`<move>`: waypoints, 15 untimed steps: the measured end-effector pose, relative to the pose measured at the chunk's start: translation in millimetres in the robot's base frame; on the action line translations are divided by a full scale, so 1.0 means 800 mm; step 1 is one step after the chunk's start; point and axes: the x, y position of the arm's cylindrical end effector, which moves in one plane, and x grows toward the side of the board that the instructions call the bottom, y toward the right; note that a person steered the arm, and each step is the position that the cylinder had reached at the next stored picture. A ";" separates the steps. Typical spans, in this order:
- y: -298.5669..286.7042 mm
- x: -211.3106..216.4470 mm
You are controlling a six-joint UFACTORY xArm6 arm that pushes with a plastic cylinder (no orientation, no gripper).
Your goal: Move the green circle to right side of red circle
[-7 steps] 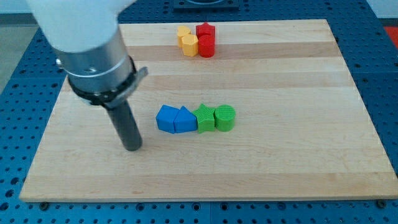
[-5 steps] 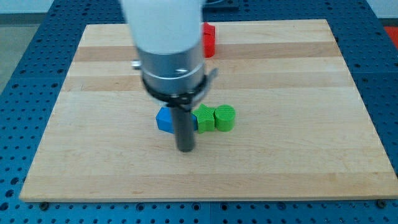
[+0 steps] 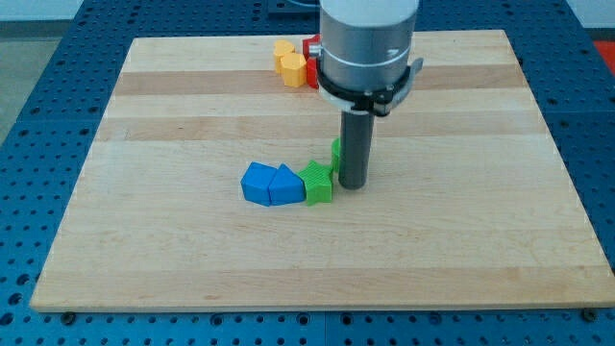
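Observation:
My tip (image 3: 351,185) rests on the board just right of the green star (image 3: 316,183). The green circle (image 3: 336,151) is almost wholly hidden behind the rod; only a thin green sliver shows at the rod's left edge, above the star. The red circle (image 3: 312,77) is near the view's top, mostly covered by my arm, with only its left edge showing. The green circle sits well below the red circle.
Two blue blocks (image 3: 257,183) (image 3: 285,185) sit in a row left of the green star. Two yellow blocks (image 3: 290,65) stand left of the red ones at the top. Another red block (image 3: 310,45) peeks out beside my arm.
My tip swept from the view's left to the right, past the blue blocks. The green circle has shifted up from its place beside the star and is now behind the rod.

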 end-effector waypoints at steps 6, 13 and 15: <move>-0.050 -0.066; -0.047 -0.166; -0.019 -0.147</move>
